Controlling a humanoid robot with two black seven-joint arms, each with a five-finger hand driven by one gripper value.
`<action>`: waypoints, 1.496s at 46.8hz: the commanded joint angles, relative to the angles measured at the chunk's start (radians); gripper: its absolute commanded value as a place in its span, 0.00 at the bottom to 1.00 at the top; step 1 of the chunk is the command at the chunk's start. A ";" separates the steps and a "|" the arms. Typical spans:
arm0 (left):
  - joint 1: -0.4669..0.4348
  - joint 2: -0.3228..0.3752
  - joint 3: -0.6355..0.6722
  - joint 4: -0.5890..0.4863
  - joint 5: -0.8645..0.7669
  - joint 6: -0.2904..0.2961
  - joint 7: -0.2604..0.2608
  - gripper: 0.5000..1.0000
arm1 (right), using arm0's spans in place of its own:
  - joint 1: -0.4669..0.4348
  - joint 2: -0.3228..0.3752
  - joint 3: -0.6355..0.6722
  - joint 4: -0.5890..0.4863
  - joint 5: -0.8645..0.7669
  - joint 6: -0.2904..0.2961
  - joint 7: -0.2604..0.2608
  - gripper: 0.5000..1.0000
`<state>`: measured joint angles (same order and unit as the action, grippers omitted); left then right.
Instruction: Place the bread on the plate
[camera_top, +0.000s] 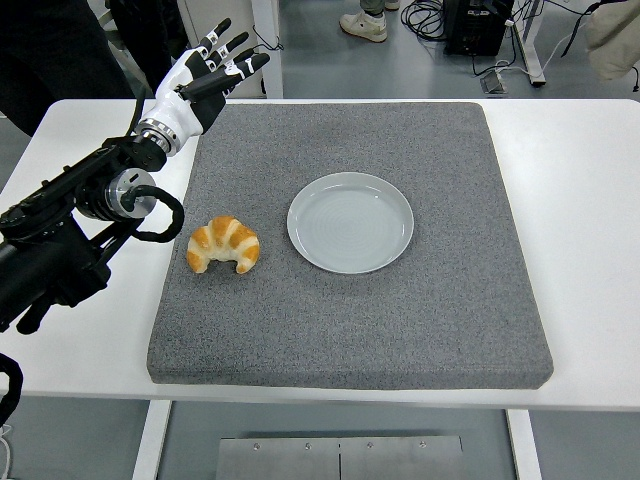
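A golden croissant (224, 244) lies on the grey mat (400, 320), left of the pale round plate (351, 221), which holds nothing. My left hand (210, 72) hovers over the mat's far left corner, well beyond the croissant, with its fingers spread and nothing in them. The black left arm (70, 230) runs in from the left edge. No right arm shows.
The mat covers most of the white table (590, 200). At the top, beyond the table, are a person's dark trousers (50, 50), a shoe (364, 24) and cables on the floor.
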<state>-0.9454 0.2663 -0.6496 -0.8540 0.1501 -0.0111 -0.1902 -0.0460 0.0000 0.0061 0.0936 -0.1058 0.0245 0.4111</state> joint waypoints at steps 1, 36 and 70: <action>0.004 0.042 0.018 -0.055 0.003 0.016 0.026 0.89 | 0.000 0.000 0.000 0.000 0.000 0.000 0.000 1.00; -0.323 0.514 0.617 -0.453 0.293 0.003 0.087 0.89 | 0.001 0.000 -0.001 0.000 0.000 0.000 0.000 1.00; -0.194 0.603 0.659 -0.586 0.802 -0.018 -0.015 0.89 | 0.001 0.000 0.000 0.000 0.000 0.000 0.000 1.00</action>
<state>-1.1603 0.8699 0.0165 -1.4456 0.9256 -0.0383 -0.1747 -0.0446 0.0000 0.0061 0.0936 -0.1058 0.0247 0.4110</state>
